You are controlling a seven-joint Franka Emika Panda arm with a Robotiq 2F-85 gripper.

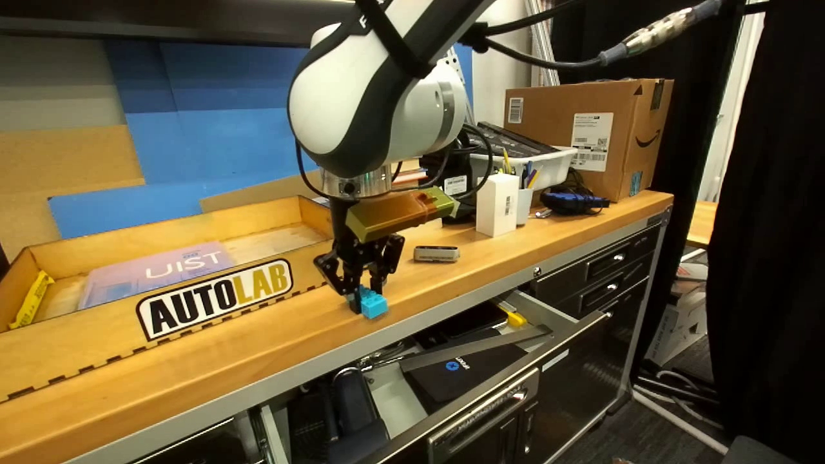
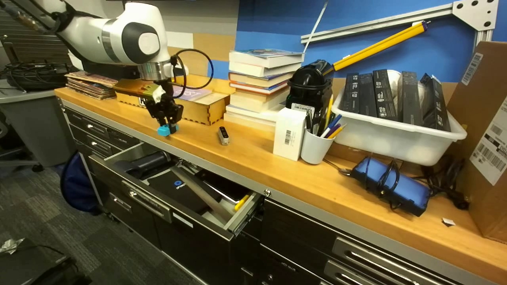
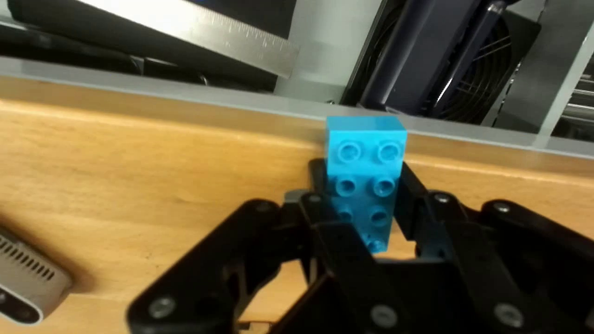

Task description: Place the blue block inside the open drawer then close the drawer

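So, biggest first, a long workbench with a pale wooden top (image 1: 193,361) ran across both exterior views. Over it a white-and-black jointed robot arm (image 1: 387,96) bent down toward the near edge. Below that edge, a wide, shallow, dark grey-black metal drawer (image 2: 202,227) stood pulled out toward the near side. In the wrist view a long pale metal ruler (image 3: 232,38) lay in it on the left and a dark navy tube-like object (image 3: 408,48) on the right; the grey floor (image 3: 332,41) showing between them looked to me the best landing place. The black two-fingered gripper (image 3: 362,178) pointed down at the near edge of the bench top, and to its right in both exterior views lay a silver-grey oblong device with rounded ends (image 1: 436,254).

Smallest was the light-blue, rectangular, studded plastic brick (image 3: 364,167). I judged it light, stiff and hard to break, its smooth sides a little slippery, so that a flat pinch across the two long sides, close to the middle, suited it best. It was in much that sort of pinch: the gripper was clenched on it, one finger against each long side, the front row of studs jutting past the grip toward the drawer. It sat close to the bench's near edge, not yet over the drawer; whether its underside touched the wood or hung just clear I could not tell.
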